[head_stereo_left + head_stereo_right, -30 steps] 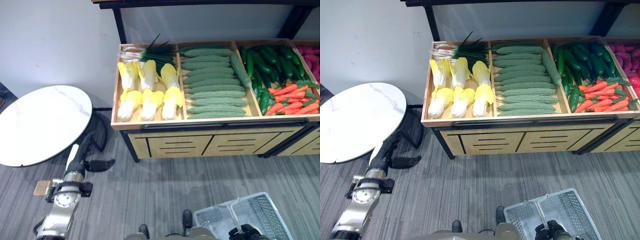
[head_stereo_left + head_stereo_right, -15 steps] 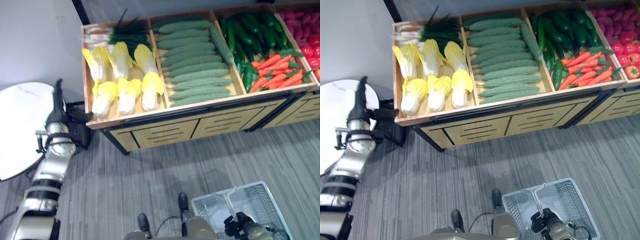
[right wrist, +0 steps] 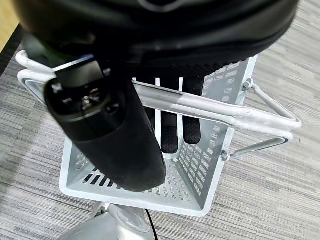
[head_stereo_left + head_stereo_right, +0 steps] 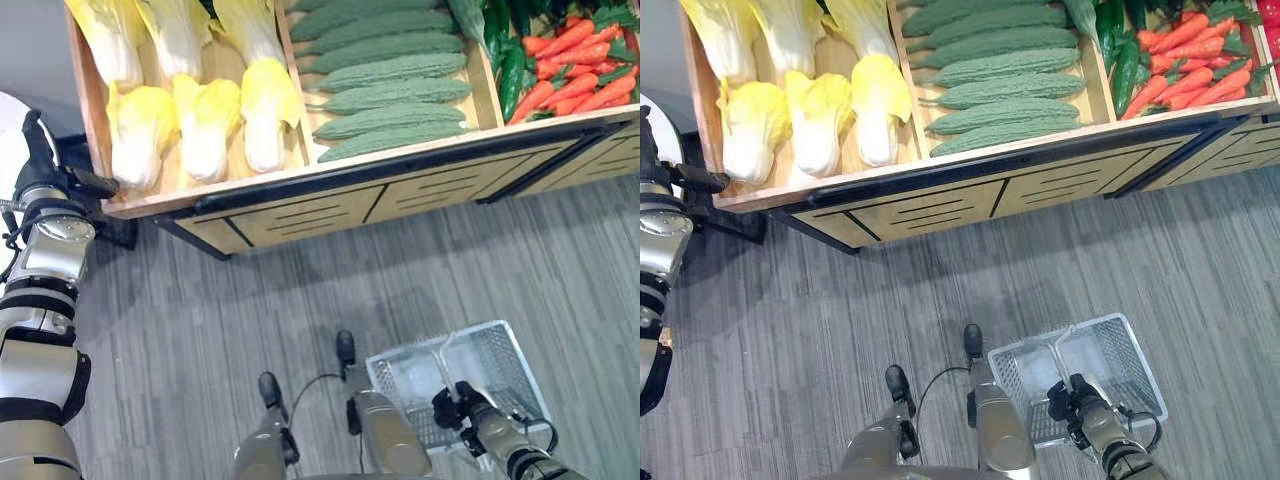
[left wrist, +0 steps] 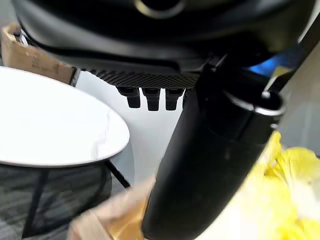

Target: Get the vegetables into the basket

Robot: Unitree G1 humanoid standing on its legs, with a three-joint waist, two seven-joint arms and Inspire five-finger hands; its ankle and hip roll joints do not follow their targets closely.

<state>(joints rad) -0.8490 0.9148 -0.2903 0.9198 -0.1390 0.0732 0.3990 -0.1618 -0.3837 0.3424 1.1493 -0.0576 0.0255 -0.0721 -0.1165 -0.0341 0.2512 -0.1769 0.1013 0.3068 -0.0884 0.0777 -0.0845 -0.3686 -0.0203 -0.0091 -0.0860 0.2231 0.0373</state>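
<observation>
The right robot hand (image 3: 150, 125) was clenched around the handle (image 3: 210, 112) of the grey basket (image 4: 500, 350), which hung low over the floor and held nothing. The left robot hand (image 4: 45, 165) was raised at the left end of the wooden display shelf (image 4: 300, 190), with its fingers (image 5: 147, 97) straight and released, touching no vegetable. Just past its thumb lay the yellow cabbages (image 4: 205, 115) in the leftmost compartment, near the front edge of the shelf. The green bitter gourds (image 4: 385, 95) filled the next compartment, and the orange carrots (image 4: 575, 70) lay at the right end. I judge that the step in hand was the reach for a cabbage. To do it well, the left robot hand should come over the front edge, close around the thick middle of the nearest cabbage, and lift it clear before carrying it across to the basket.
</observation>
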